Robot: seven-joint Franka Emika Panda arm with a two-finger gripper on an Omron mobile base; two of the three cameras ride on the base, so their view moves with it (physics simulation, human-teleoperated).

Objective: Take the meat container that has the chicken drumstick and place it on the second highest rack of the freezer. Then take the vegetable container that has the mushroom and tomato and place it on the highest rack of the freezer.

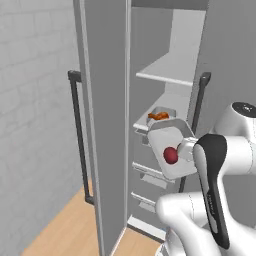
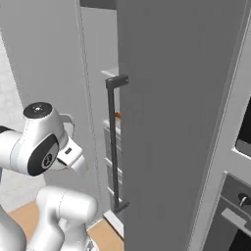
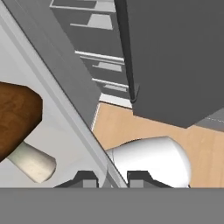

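Note:
The freezer (image 1: 165, 75) stands open, its door (image 1: 105, 125) swung out to the left. On its lower pale shelf sits the meat container (image 1: 162, 114) with the orange-brown chicken drumstick (image 1: 158, 116) in it. Just in front of and below that shelf hangs the vegetable container (image 1: 167, 137), tilted, with the red tomato (image 1: 170, 155) inside. My gripper (image 1: 186, 149) is shut on its right rim. In the hand view the tray's rim (image 3: 65, 105) runs diagonally between my fingertips (image 3: 85, 178), and the brown-capped mushroom (image 3: 17, 127) lies on the tray floor at the left.
The upper shelf (image 1: 167, 76) is bare. Grey drawers (image 1: 150, 172) fill the freezer below the shelves. A second tall grey door with a dark bar handle (image 2: 112, 142) stands close on the right, with the black-glass oven (image 2: 245, 132) beyond it. Below lies the wooden floor (image 3: 144, 127).

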